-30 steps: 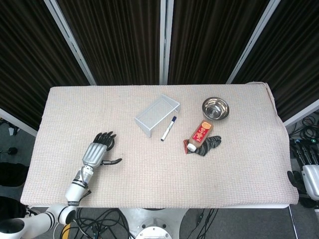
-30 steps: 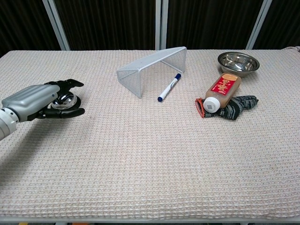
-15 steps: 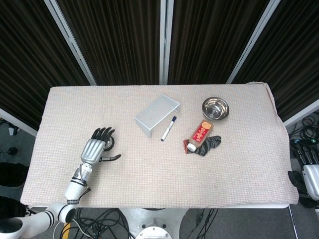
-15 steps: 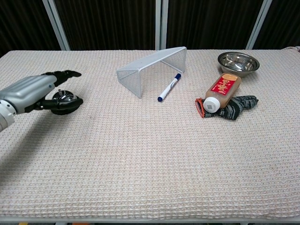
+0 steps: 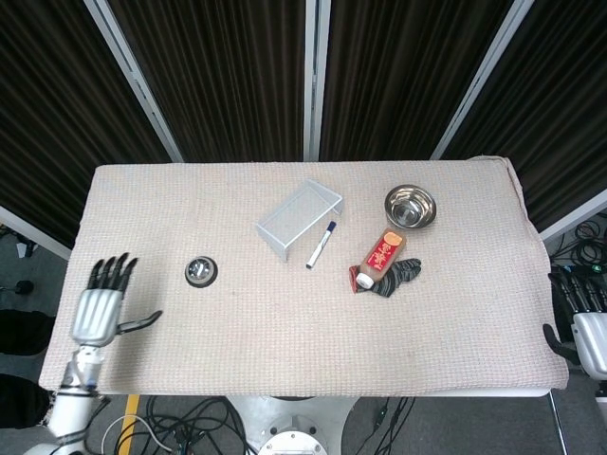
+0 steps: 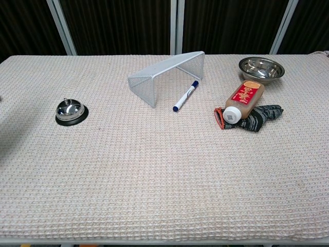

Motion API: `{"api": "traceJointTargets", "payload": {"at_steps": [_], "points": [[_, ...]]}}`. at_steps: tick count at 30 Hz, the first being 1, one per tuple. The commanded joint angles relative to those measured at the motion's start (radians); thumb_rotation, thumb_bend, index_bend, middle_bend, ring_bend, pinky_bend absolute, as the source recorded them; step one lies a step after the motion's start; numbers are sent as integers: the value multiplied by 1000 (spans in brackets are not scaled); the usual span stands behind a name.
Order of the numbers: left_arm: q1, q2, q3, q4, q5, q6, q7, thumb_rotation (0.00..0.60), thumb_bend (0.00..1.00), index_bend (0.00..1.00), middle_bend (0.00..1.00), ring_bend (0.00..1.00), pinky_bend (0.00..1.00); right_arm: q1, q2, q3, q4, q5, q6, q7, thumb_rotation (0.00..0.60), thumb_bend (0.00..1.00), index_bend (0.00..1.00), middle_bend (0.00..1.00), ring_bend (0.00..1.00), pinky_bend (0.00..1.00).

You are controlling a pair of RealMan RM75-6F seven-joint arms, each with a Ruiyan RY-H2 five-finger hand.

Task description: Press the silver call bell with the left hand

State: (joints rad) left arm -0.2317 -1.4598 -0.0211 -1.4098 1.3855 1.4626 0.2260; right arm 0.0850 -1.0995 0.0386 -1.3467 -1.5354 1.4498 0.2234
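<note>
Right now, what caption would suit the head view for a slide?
Left hand open, fingers spread, near the table's left edge, apart from the bell.

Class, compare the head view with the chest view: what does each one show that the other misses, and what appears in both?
Only the head view shows the left robot hand, fingers spread and holding nothing, at the table's left edge, and the right robot hand beyond the right edge. Only the chest view shows the call bell from the side, with its dome and black base. Both show the bell, mesh rack, marker, steel bowl, and the bottle lying on a dark glove.
</note>
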Motion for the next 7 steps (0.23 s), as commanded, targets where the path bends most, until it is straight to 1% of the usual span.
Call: {"api": "traceJointTargets", "payload": {"at_steps": [1,3,7], "points": [[127,106,86,-51,54,139,2,67,0,0,0,0,0,0,-5,-1,4,-2,1,1,600,323,0,0,0,0],[161,121,98,-53,61,173,-14,66,0,0,0,0,0,-2,-7,-2,5,-3,6,0,600,323,0,0,0,0],[203,150,110,-83,71,202,-31,68,0,0,0,0,0,-4,-6,-7,0,-13,14,-11,600,323,0,0,0,0]]}}
